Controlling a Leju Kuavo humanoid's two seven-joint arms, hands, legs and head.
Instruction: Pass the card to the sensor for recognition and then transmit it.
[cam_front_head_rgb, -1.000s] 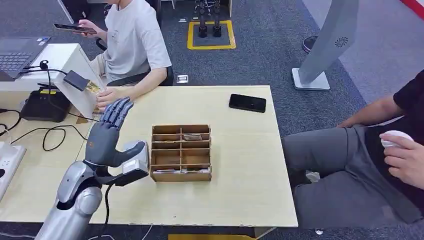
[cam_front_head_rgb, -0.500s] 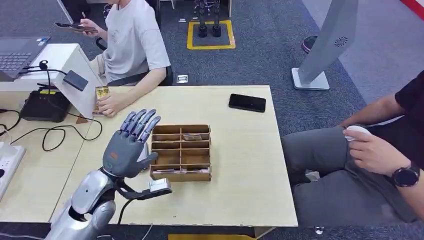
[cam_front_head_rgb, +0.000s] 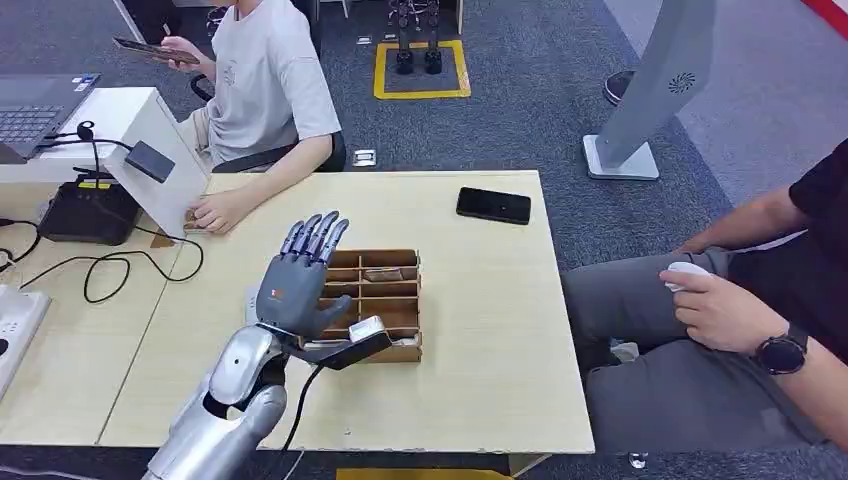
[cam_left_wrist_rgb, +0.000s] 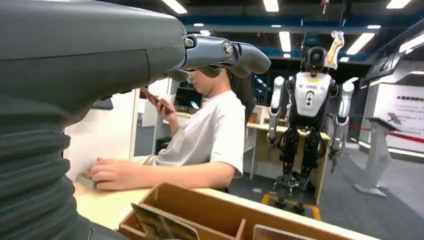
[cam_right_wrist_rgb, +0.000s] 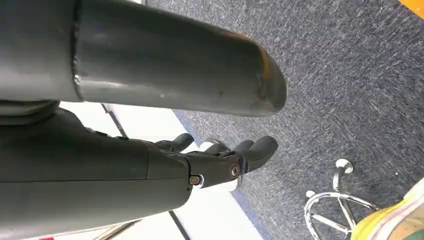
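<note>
Left hand (cam_front_head_rgb: 298, 285): raised above the left end of the wooden organizer (cam_front_head_rgb: 363, 304), fingers extended and apart, holding nothing. Right hand (cam_right_wrist_rgb: 220, 160): hanging over the carpet, fingers extended, holding nothing. Card (cam_front_head_rgb: 190, 220): flat on the table (cam_front_head_rgb: 480, 330) under a seated person's hand (cam_front_head_rgb: 218, 210), beside the white sensor stand (cam_front_head_rgb: 150, 150)

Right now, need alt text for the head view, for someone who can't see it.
The robot's left hand, fingers spread and holding nothing, hovers at the left edge of a wooden card organizer on a pale table. A seated person's hand rests by a white sensor stand; a black phone lies farther back.
</note>
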